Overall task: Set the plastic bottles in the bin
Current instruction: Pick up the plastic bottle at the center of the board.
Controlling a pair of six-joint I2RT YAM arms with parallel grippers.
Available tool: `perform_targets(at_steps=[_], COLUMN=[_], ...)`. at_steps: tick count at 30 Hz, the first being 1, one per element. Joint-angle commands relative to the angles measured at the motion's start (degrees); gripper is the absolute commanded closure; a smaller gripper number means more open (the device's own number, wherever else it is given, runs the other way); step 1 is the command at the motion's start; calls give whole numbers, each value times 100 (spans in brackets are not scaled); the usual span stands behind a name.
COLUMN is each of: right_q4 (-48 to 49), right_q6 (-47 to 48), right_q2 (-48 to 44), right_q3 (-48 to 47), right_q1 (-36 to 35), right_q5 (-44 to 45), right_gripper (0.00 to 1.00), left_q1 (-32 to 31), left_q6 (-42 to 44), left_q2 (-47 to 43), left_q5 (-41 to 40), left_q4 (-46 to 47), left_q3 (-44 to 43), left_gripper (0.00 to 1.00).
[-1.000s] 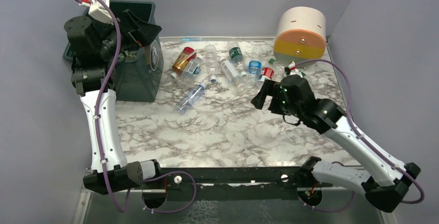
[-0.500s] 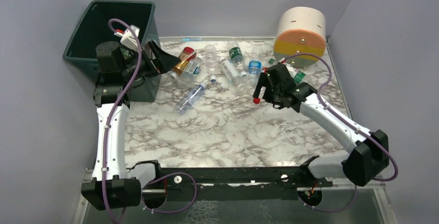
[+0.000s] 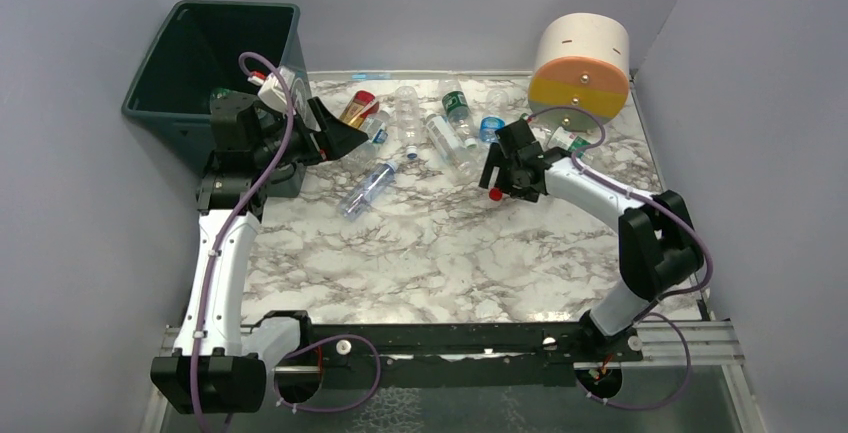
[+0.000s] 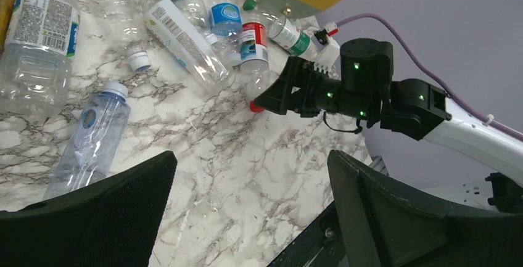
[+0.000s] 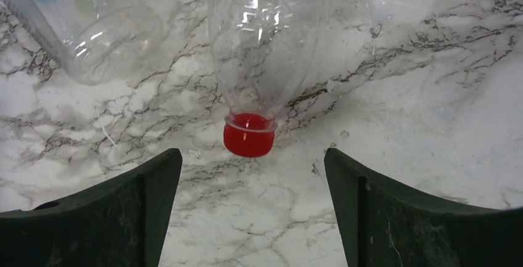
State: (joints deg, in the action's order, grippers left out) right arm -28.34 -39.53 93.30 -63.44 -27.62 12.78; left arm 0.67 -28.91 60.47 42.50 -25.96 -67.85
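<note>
Most of the work is left: at least 9 bottles [image 3: 407,118] lie on their sides on the marble table [image 3: 440,253], bunched along its far edge between the bin [image 3: 215,53] at the far left and the big cream, orange and yellow cylinder [image 3: 580,58] at the far right. One clear bottle with a blue cap [image 3: 368,189] lies a little nearer than the rest. The part of the bin's inside that shows is dark, but a greenish bottle can partly be made out there; the left arm covers some of it, so I cannot tell how many have gone in. The left gripper [image 4: 250,174] hangs just right of the bin, over the left end of the cluster, its fingers spread wide with nothing between them. The right gripper [image 5: 251,156] is low over the red-capped bottle [image 5: 265,32] toward the right of the cluster. Its fingers are also spread, 1 on each side of the red cap [image 5: 249,134] and well apart from it, so nothing is gripped yet. By my reading, the step in hand is a pickup of that bottle, with every other bottle on the table to follow.
</note>
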Motion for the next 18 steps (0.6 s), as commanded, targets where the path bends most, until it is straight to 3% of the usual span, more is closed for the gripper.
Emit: perform_targets(at_steps=[1,11,15,18], right_q4=[379,618,695,836], right_q6=[59,86,18,-59], right_q2=[318,803,902,857], right_q3=[-220,-354,-313,-122], right_q1=[162,353,353,346], right_q5=[-54,-223,-396,-548], right_gripper=[13,23,36,38], left_q1=[-108,-211,-250,-281], left_q6=[135,163,166,168], left_q2=[-141,-127,-118,-116], left_q5=[-118,-194,-236,-259], left_q4=[157,217,225,231], left_q3=[120,224,254,276], left_gripper=[1,1,1,1])
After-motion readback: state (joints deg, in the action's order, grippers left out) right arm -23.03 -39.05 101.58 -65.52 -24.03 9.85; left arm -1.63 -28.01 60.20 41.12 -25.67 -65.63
